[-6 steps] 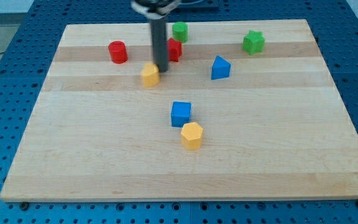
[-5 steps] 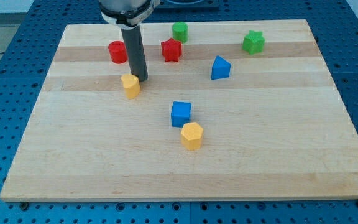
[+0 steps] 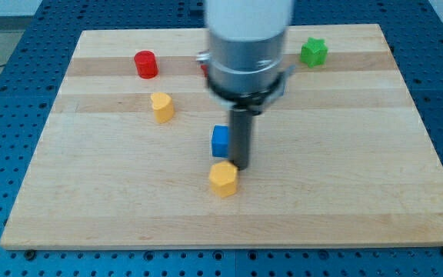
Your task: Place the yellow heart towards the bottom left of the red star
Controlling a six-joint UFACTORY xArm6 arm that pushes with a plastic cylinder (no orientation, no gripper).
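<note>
The yellow heart [image 3: 161,106] sits on the wooden board [image 3: 344,200] in the upper left part of the view, below and just to the view's right of the red cylinder [image 3: 145,64]. The red star is almost wholly hidden behind the arm's large grey body; only a sliver of red shows at that body's left edge, so I cannot fix its exact place, but the heart appears to lie to the view's left of and below it. My tip [image 3: 239,166] is well apart from the heart: it stands near the middle of the board, just to the view's right of the blue cube [image 3: 220,141] and touching or nearly touching the upper right of the yellow hexagonal block [image 3: 223,178]. The green star [image 3: 313,51] lies off at the view's top right. There are no jaws on this rig, only the rod, so nothing can spread or pinch. As I judge it, the placing step looks done or close to it, the heart resting alone toward the bottom left of where the star should be; the next move calls for clearing the arm so the star shows, and only a small nudge if the offset proves poor. The heart's lobes seem to face the view's top left and its long axis runs roughly top to bottom, though it is too small to be sure.
</note>
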